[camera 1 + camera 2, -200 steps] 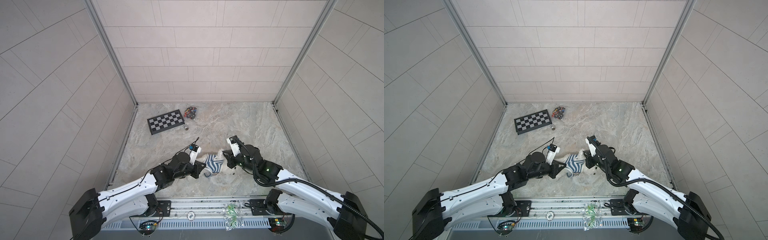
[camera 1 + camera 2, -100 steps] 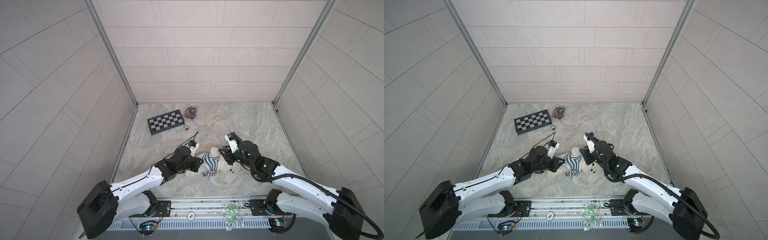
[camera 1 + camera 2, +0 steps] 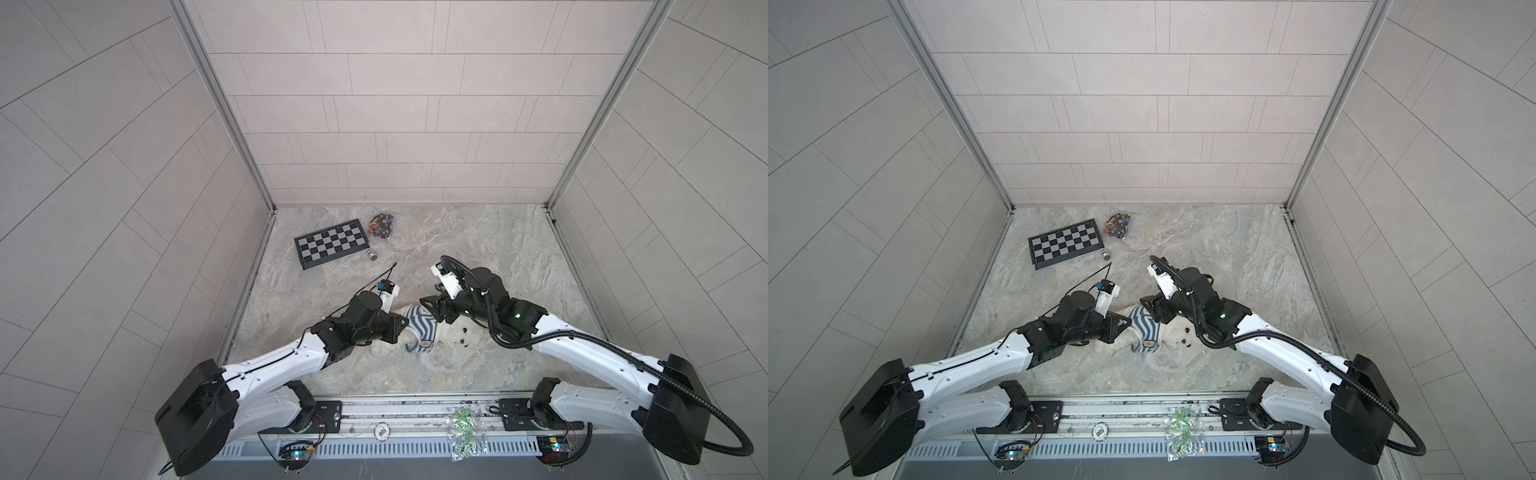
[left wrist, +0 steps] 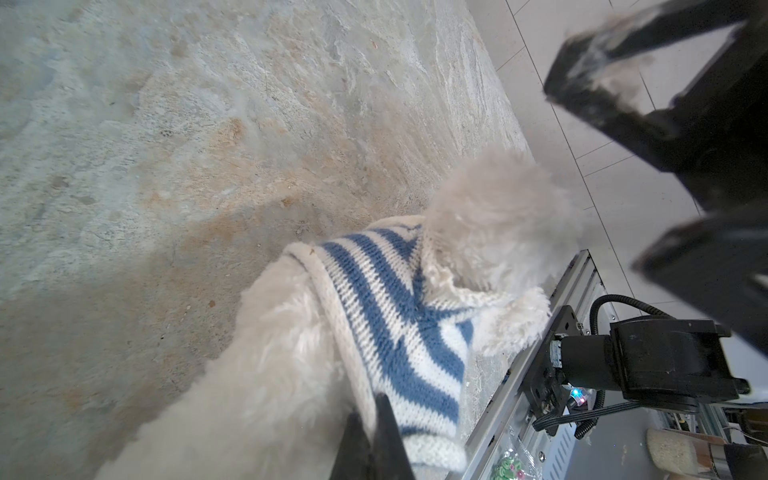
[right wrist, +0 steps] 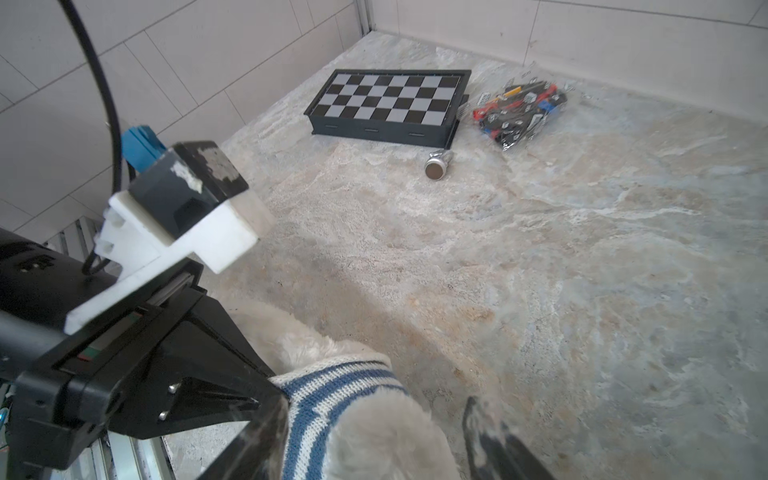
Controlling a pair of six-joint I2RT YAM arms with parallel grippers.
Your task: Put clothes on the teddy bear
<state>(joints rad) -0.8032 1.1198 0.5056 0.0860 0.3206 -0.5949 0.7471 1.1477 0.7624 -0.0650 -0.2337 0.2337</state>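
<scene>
The teddy bear [image 3: 444, 332] [image 4: 270, 353] lies on the marble table between both arms. A blue-and-white striped shirt [image 3: 419, 330] [image 3: 1144, 330] [image 4: 395, 316] is around its body. My left gripper [image 3: 401, 328] [image 3: 1125, 324] [image 4: 374, 436] is shut on the shirt's hem next to the fur. My right gripper [image 3: 430, 311] [image 3: 1148, 309] [image 5: 370, 449] is open just above the bear. In the right wrist view a fluffy part of the bear [image 5: 386, 436] shows between the spread fingers [image 5: 478, 432], which grip nothing. Much of the bear is hidden under the arms in both top views.
A folded checkerboard [image 3: 331, 248] [image 5: 390, 99] lies at the back left. Beside it are a clear bag of small coloured parts [image 3: 382, 224] [image 5: 519, 112] and a small metal cylinder [image 3: 371, 254] [image 5: 436, 164]. A bag of green pieces [image 3: 461, 432] rests on the front rail.
My right gripper has gone from shut to open and let go of the bear. The bear lies almost as it did half a second ago. My left gripper keeps its hold.
</scene>
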